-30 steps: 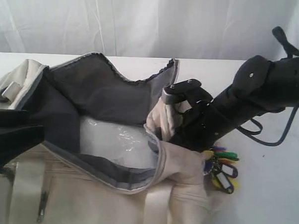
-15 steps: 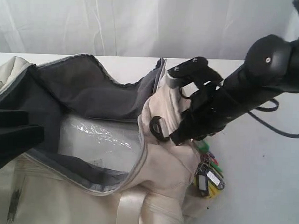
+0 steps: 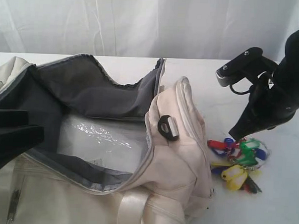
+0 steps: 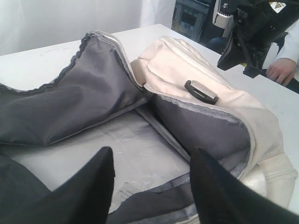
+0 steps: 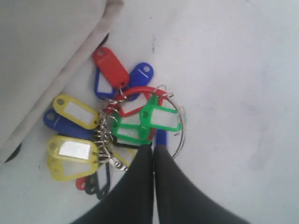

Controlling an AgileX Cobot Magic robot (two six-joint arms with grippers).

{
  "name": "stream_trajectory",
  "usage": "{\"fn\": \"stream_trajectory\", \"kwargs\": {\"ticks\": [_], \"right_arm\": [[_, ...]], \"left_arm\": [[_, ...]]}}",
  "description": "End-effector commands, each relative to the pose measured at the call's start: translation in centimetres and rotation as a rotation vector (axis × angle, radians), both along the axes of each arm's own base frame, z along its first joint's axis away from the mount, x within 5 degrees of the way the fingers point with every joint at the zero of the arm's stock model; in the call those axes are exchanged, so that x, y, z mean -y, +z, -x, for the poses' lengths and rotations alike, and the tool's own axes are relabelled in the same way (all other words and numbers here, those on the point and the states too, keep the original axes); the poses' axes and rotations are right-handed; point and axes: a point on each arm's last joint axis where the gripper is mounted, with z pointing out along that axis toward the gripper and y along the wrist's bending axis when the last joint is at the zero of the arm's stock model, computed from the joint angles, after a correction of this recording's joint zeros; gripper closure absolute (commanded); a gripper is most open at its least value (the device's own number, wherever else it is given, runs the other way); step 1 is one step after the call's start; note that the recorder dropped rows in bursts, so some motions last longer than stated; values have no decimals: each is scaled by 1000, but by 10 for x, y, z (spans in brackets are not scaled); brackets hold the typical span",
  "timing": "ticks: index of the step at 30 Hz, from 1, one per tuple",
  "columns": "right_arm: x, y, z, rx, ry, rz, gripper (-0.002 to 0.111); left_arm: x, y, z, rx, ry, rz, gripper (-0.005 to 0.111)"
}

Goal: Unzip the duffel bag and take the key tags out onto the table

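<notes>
1. A large, soft, cream fabric duffel bag [image 3: 179, 163] is seen lying on the wide, matte white table [image 3: 279, 207]. Its grey-edged zipper opening is spread wide, so the dark grey lining [image 3: 91, 87] is exposed.
2. A crumpled clear plastic sheet [image 3: 101, 139] is seen on the floor of the bag, and a small black and grey buckle [image 3: 167, 127] is set on the bag's right-hand end.
3. The bunch of small oblong plastic key tags [image 3: 236, 163] in red, yellow, green and blue, joined on metal rings, is found outside the bag, on the table just beside that end.
4. The right gripper [image 5: 153, 148] is clenched, its black fingers pressed together with the tips at the green tags. Whether a tag or ring is pinched cannot be told.
5. The left gripper [image 4: 152, 158] is released, its two dark fingers held well apart over the bag's open mouth, above the lining and plastic.
</notes>
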Motion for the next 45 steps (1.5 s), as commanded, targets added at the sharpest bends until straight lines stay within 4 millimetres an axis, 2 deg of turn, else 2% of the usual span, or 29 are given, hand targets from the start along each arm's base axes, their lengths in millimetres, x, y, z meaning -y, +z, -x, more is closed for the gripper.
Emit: {"fn": "stream_trajectory", "kwargs": {"ticks": [1,9,11,14,17,20,24,27,31,34,38,45], "right_arm": [[0,6,-4,59,-1,-25,108],[0,7,-4,59,-42,-43,108],[-1,13,-1,73,-51,-91,108],[-2,32,6,137,-60,-188,108],[4,59,21,243,-49,-262,108],[15,81,44,366,-30,-334,108],[31,92,78,505,-3,-415,108],[43,85,106,586,6,-507,108],[53,66,135,696,-10,-681,108],[60,44,148,736,-47,-784,108],[61,21,152,765,-55,-834,108],[62,10,153,719,-77,-822,108]], "left_arm": [[0,-2,2,5,-4,-10,53],[0,-2,2,5,-4,-10,53],[0,-2,2,4,-11,-9,53],[0,-2,2,4,-10,-9,54],[-2,-2,0,8,15,-14,64],[-4,-2,-2,16,51,-25,78],[-10,-1,-7,38,143,-42,93],[-19,5,-8,71,253,-10,107],[-39,16,-4,148,482,41,107],[-57,24,3,225,660,50,107],[-68,31,14,290,754,75,107],[-63,34,20,318,683,98,107]]}}
